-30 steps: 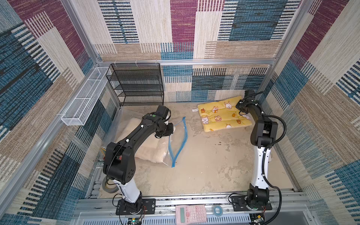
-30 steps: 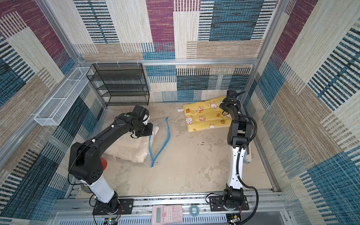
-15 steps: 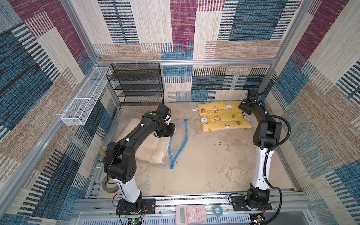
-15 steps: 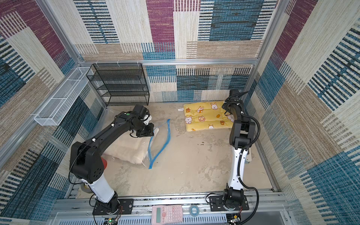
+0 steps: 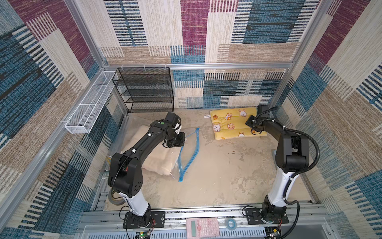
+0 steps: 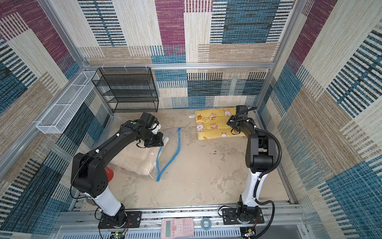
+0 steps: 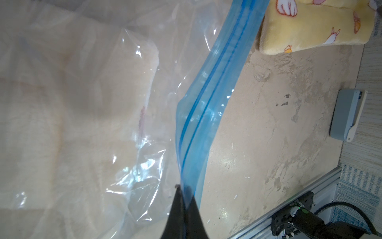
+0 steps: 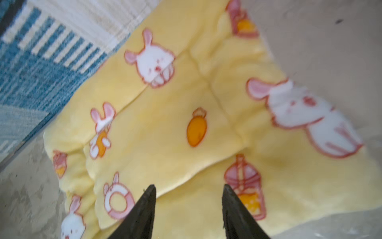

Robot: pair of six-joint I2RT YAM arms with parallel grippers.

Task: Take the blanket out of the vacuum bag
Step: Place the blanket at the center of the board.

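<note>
The vacuum bag (image 5: 187,157) is clear plastic with a blue zip strip (image 6: 175,144) and lies on the floor at the left, its mouth raised. A folded cream blanket (image 5: 159,159) (image 7: 72,103) lies inside it. My left gripper (image 5: 183,142) (image 7: 183,192) is shut on the blue zip strip, holding that edge up. A yellow bunny-print blanket (image 5: 229,124) (image 8: 186,93) lies flat on the floor at the back right, outside the bag. Just above its right end, my right gripper (image 5: 249,122) (image 8: 189,187) stands open, with nothing between its fingers.
A black mesh rack (image 5: 147,91) stands against the back wall, and a white wire basket (image 5: 91,103) hangs on the left wall. A pink calculator (image 5: 202,227) and a tape roll (image 5: 230,224) rest on the front rail. A grey box (image 7: 347,115) sits by the right wall.
My right gripper opened and let go of the yellow blanket, which settled flat; the gripper drew back toward the front. The left gripper kept its hold on the zip strip.
</note>
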